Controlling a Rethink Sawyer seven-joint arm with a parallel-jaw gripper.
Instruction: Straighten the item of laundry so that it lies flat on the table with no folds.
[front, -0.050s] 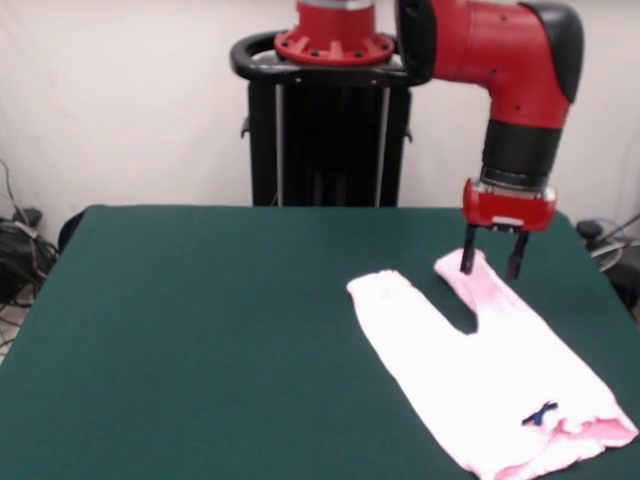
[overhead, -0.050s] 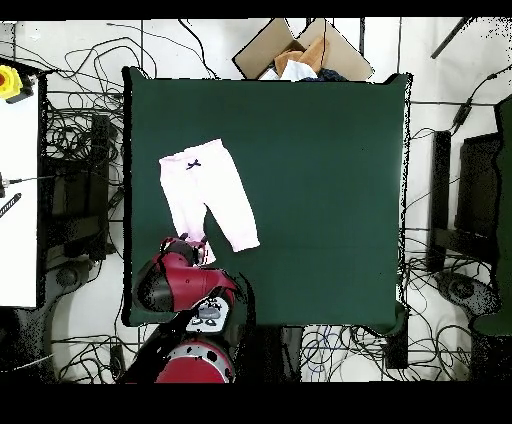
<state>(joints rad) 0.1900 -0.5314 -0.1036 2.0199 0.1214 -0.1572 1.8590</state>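
Dark green felt is covering the counter (front, -0.050s: 200, 340), which is taking up most of both views. On it, toward the right and near edge in the front view, the pale pink pants (front, -0.050s: 480, 380) are lying mostly spread, waistband toward the camera and both legs pointing toward the far side. The left leg is lying flat and straight; the right leg's cuff (front, -0.050s: 462, 268) is sitting bunched and slightly raised. The gripper (front, -0.050s: 491, 262) is hanging directly over that cuff, fingers apart, one fingertip (front, -0.050s: 467, 266) touching or just above the cloth, the other just beside the leg's outer edge. Nothing is being clamped yet. The waistband edge is looking a little rolled near the small dark bow (front, -0.050s: 540, 412). Judgement: the step in hand is smoothing the right leg. The next move is calling for closing on the cuff and drawing it outward, away from the waistband, low over the felt, so the leg is flattening without dragging the whole garment.
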